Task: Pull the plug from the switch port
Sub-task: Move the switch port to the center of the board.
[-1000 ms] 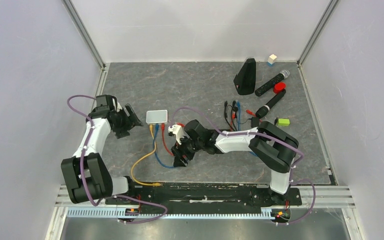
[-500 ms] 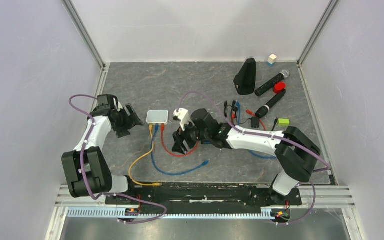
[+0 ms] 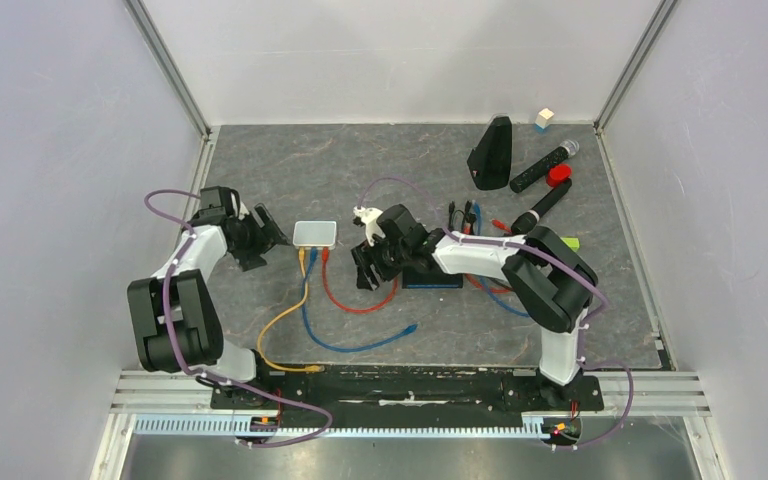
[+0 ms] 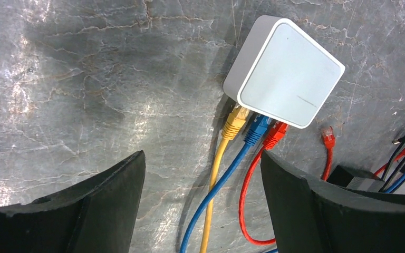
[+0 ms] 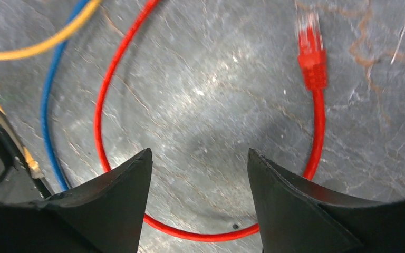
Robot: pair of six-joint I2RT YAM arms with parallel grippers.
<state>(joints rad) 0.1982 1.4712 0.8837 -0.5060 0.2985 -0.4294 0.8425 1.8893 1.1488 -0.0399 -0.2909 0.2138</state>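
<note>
Grey table (image 3: pixel 380 160); switch (image 3: pixel 314 233) inside edges; left pincer (image 4: pixel 201 158), right pincer (image 5: pixel 199 153) open.

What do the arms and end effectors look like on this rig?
The left arm and right arm have white links between bulky black joints. A purple cable loops along each. The left end effector and right end effector are black, with broad, curved matte fingers. A small white piece sits atop the right one. No markings visible.

black wedge (image 3: pixel 491 153), red disc (image 3: pixel 559 175) and white cube (image 3: pixel 544 119) sit near the far-right corner.
</note>
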